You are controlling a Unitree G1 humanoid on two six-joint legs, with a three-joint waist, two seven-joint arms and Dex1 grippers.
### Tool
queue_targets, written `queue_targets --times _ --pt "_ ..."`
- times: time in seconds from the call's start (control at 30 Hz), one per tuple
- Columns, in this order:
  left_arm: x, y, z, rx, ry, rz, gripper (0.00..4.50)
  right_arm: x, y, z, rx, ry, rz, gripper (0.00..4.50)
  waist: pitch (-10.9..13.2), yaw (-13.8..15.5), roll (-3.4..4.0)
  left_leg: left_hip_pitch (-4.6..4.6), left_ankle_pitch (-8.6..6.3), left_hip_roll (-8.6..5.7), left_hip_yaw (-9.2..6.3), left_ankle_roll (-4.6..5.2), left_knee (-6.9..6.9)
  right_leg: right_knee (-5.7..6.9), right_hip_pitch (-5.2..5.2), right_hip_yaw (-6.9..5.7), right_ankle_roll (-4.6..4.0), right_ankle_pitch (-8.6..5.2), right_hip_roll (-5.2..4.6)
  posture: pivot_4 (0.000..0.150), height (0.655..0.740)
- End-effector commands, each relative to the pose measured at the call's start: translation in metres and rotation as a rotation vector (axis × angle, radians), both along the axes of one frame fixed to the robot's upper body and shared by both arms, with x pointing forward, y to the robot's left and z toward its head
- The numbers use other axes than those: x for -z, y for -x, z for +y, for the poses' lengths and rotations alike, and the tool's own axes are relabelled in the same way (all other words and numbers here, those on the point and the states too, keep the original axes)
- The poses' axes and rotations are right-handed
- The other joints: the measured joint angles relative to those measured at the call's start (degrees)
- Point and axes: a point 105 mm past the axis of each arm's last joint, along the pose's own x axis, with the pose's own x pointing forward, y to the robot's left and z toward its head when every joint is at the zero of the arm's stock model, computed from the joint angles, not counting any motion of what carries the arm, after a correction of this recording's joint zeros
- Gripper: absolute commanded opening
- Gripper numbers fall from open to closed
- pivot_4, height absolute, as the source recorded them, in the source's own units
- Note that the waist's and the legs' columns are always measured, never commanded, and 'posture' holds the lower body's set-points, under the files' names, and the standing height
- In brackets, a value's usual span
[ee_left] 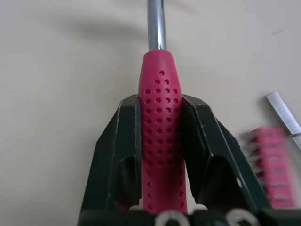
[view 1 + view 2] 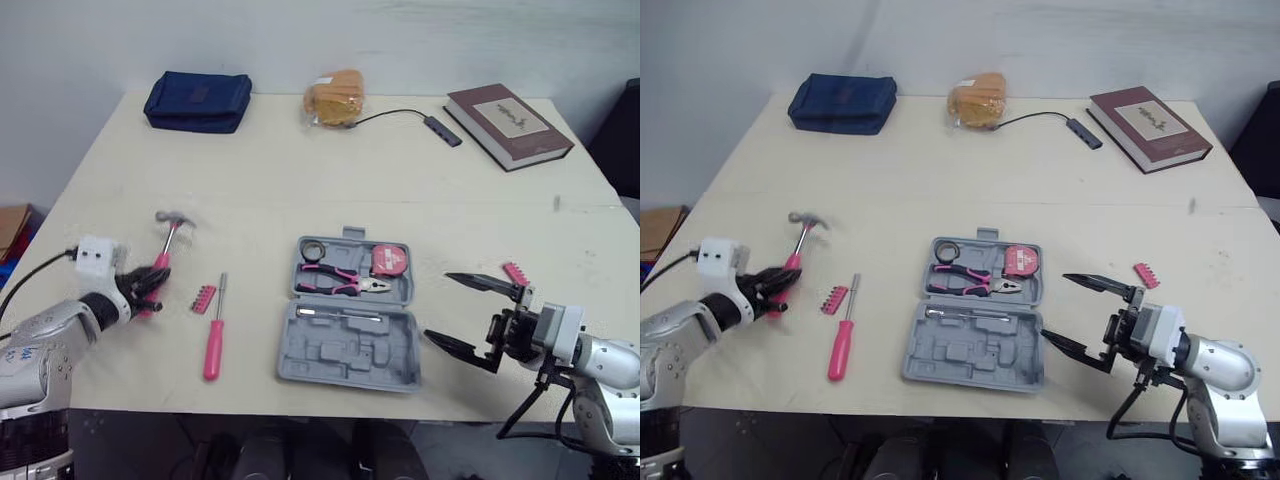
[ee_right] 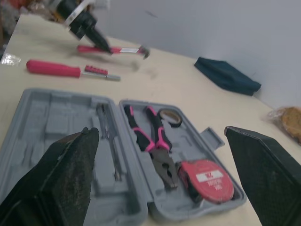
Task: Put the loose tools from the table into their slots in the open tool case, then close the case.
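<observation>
Left pincer grips one hammer; right pincer wide beside one case. Loose: one screwdriver, two bit strips.

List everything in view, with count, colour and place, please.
table: one, beige, under everything
tool case: one, grey, open, near middle
pliers: one, pink and black, case's far half
tape measure: one, red, beside the pliers
tape roll: one, black, case's far left corner
hammer: one, pink handle, near left
screwdriver: one, pink handle, left of the case
bit strips: two, pink, by the screwdriver and right of the case
pouch: one, navy, far left
bagged bread: one, yellowish, far middle
USB hub: one, dark, beside the book
book: one, maroon, far right
left gripper: one, black, shut on the hammer
right gripper: one, black, open, right of the case
</observation>
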Motion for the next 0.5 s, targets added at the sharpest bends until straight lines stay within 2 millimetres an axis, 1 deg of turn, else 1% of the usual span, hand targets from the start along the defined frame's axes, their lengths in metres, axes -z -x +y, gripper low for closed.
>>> queue_targets --times 0.03,0.1,0.17,0.3,0.33,0.4,0.5 --pt "-0.042 0.017 -0.060 0.418 -0.166 -0.190 0.53 -0.006 0.006 -0.019 0.036 0.036 -0.025 4.50 0.00 0.05 0.01 -0.04 -0.03 -0.02 0.01 0.03 -0.02 -0.07 -0.01 0.00 0.00 0.00 0.00 0.150 0.7400" --pt "-0.043 0.030 -0.087 0.618 -0.197 -0.201 0.53 -0.005 0.008 -0.024 0.045 0.039 -0.009 4.50 0.00 0.03 0.02 -0.06 -0.07 -0.03 0.08 0.07 -0.05 -0.15 -0.02 0.00 0.01 0.00 0.04 0.150 0.7400" --pt "-0.042 0.040 -0.111 0.782 -0.215 -0.190 0.53 -0.004 0.012 -0.028 0.051 0.039 0.006 4.50 0.01 0.04 0.04 -0.09 -0.07 -0.02 0.13 0.09 -0.04 -0.23 -0.03 -0.01 0.02 0.00 0.14 0.150 0.7400" --pt "-0.030 0.059 -0.151 1.065 -0.198 -0.113 0.53 0.002 0.020 -0.032 0.064 0.016 0.075 4.50 0.03 -0.05 0.05 -0.13 -0.03 -0.04 0.20 0.13 0.01 -0.21 -0.06 0.03 0.08 0.04 0.36 0.150 0.7400" --pt "-0.026 0.063 -0.160 1.122 -0.203 -0.092 0.53 0.004 0.022 -0.033 0.068 0.014 0.094 4.50 0.03 -0.07 0.05 -0.12 -0.01 -0.07 0.20 0.14 0.05 -0.17 -0.05 0.03 0.09 0.04 0.39 0.150 0.7400" --pt "-0.020 0.066 -0.169 1.183 -0.230 -0.059 0.53 0.008 0.026 -0.035 0.075 0.013 0.121 4.50 0.03 -0.08 0.05 -0.11 0.04 -0.07 0.19 0.16 0.07 -0.11 -0.05 0.05 0.11 0.06 0.39 0.150 0.7400" --pt "-0.003 0.060 -0.190 1.231 -0.322 0.010 0.53 0.018 0.035 -0.040 0.104 0.012 0.160 4.50 0.03 0.11 0.05 -0.06 0.10 -0.12 0.14 0.19 0.10 -0.02 -0.01 0.10 0.15 0.08 0.38 0.150 0.7400"
